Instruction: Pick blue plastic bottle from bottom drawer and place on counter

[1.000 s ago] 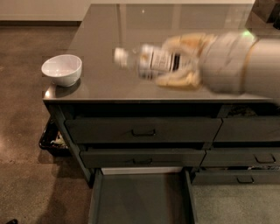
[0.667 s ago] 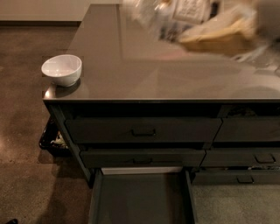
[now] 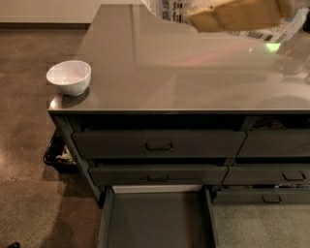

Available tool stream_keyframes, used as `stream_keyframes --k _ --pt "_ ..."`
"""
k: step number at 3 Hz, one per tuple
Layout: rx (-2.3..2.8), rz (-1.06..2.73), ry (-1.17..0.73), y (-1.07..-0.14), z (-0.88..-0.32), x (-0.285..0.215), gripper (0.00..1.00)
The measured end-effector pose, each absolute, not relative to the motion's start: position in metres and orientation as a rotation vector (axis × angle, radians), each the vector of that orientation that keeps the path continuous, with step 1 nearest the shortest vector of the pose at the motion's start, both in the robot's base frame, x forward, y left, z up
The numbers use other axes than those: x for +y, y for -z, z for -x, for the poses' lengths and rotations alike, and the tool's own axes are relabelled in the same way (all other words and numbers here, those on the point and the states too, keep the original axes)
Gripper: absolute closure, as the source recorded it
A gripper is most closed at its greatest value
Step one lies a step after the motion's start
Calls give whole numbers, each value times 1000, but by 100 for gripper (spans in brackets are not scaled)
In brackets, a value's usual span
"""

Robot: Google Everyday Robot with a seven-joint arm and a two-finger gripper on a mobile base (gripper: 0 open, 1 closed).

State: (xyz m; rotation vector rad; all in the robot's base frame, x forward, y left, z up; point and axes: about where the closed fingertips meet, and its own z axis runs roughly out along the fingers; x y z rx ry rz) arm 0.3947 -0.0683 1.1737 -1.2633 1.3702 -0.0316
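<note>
Camera view: at the top edge the gripper (image 3: 235, 15) is clenched around the blue plastic bottle (image 3: 167, 8), held in the air over the far side of the counter (image 3: 174, 72). A white bowl (image 3: 69, 76) sits on the counter's front left corner. The bottom drawer (image 3: 157, 220) stands pulled out, showing its flat dark floor

The counter (image 3: 174, 72) offers open surface across the middle of the frame; a white bowl (image 3: 69, 76) stands at its front left corner. The gripper (image 3: 237, 14), clasping the blue plastic bottle (image 3: 167, 8), fills the upper right edge. Lower centre, the bottom drawer (image 3: 155, 225) juts out open.
</note>
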Motion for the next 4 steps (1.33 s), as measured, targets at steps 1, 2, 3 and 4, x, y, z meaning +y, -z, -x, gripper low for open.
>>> stream_keyframes --k 1,2,3,4 --pt "1370 1264 33 -1174 -395 -68 100" --pt "1348 1269 75 -1171 -421 -66 100" --pt "1375 1190 161 -1159 -484 -111 100" --pt "1447 1180 185 -1132 -539 -140 100"
